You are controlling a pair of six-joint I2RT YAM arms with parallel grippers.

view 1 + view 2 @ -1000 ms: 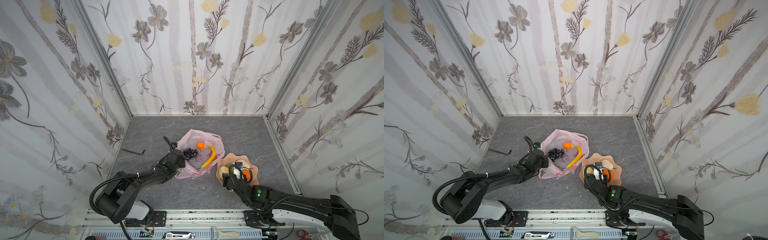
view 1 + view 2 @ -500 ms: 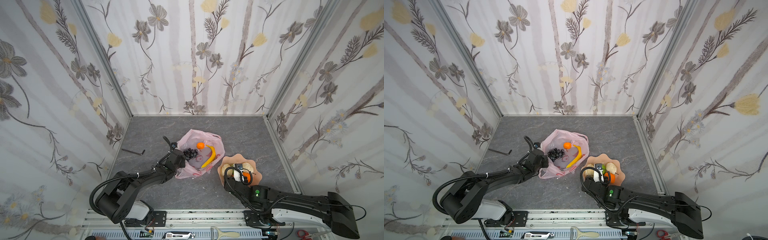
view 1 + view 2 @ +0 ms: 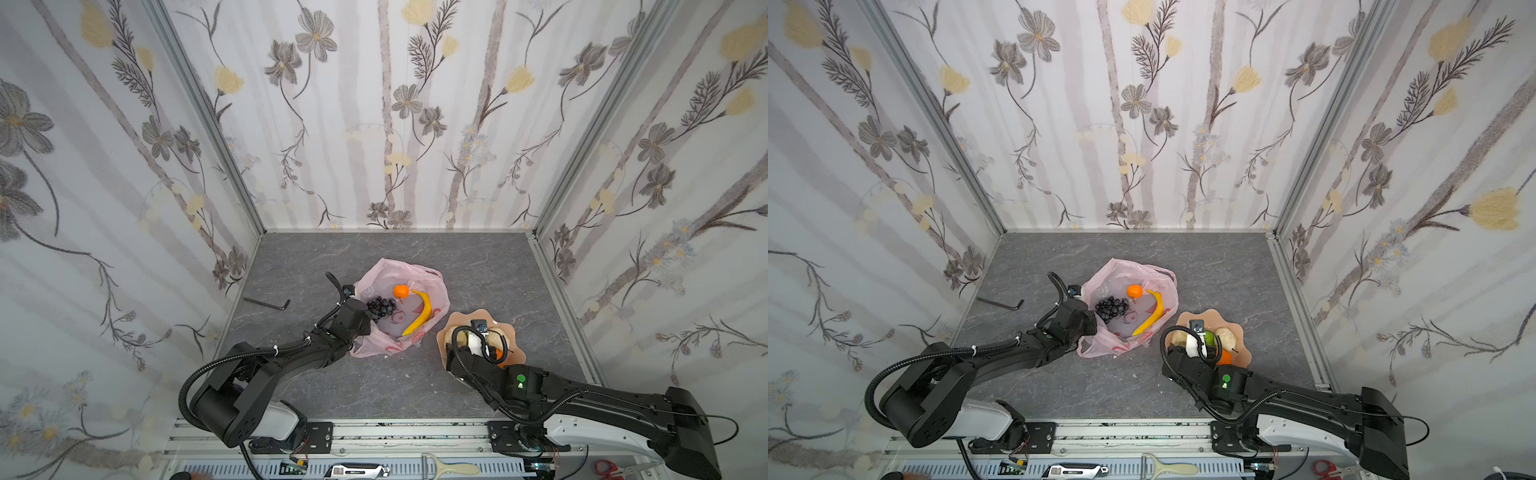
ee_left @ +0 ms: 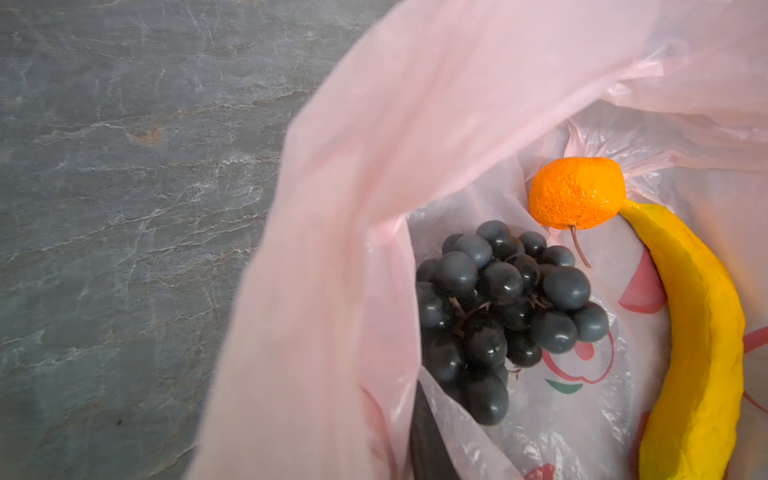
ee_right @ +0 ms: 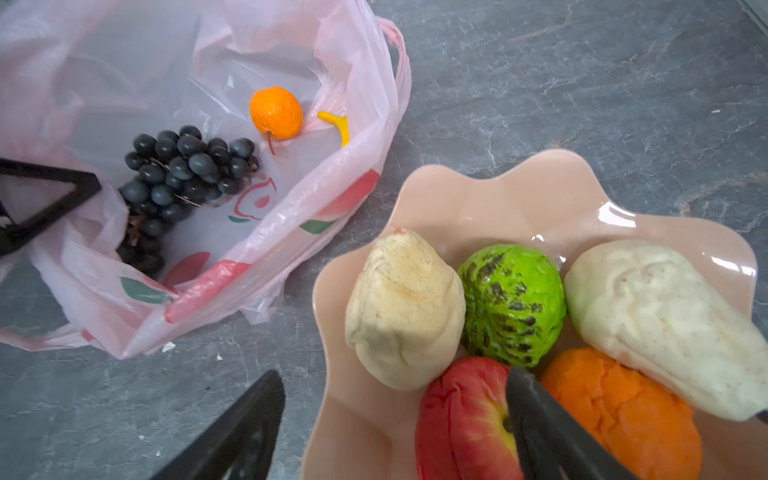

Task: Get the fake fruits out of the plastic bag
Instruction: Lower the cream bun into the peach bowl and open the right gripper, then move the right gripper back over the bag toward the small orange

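Ann: Well, where are the fake fruits [image 3: 1111, 307]?
Ben: Three lie inside the plastic bag [image 3: 386, 270]: a dark grape bunch [image 3: 380, 307], a small orange [image 3: 401, 291] and a yellow banana [image 3: 420, 313]. The small orange lies close to the tip of the banana.
Ann: And where is the bag?
Ben: It sits open on the grey table [image 3: 374, 386], in the lower middle of both top views.
Ann: What about the other fruits?
Ben: They are in the peach dish [image 5: 519, 195], just right of the bag in both top views. I see two beige lumpy ones [image 5: 405, 307], a bumpy green fruit [image 5: 513, 303] between them, a red apple [image 5: 461, 419] and a second orange [image 5: 623, 411].
Ann: What is the left gripper [image 3: 362, 322] doing?
Ben: It is at the left edge of the bag, pinched tight on the thin pink rim, next to the grapes.
Ann: And the right gripper [image 5: 395, 374]?
Ben: Its jaws stand wide apart at the lower edge of the dish. One jaw is over the table, one over the apple. It grips nothing.
Ann: Anything else?
Ben: A little black bent key [image 3: 268, 302] lies on the table, well left of the bag, near the flowery wall [image 3: 124, 208].
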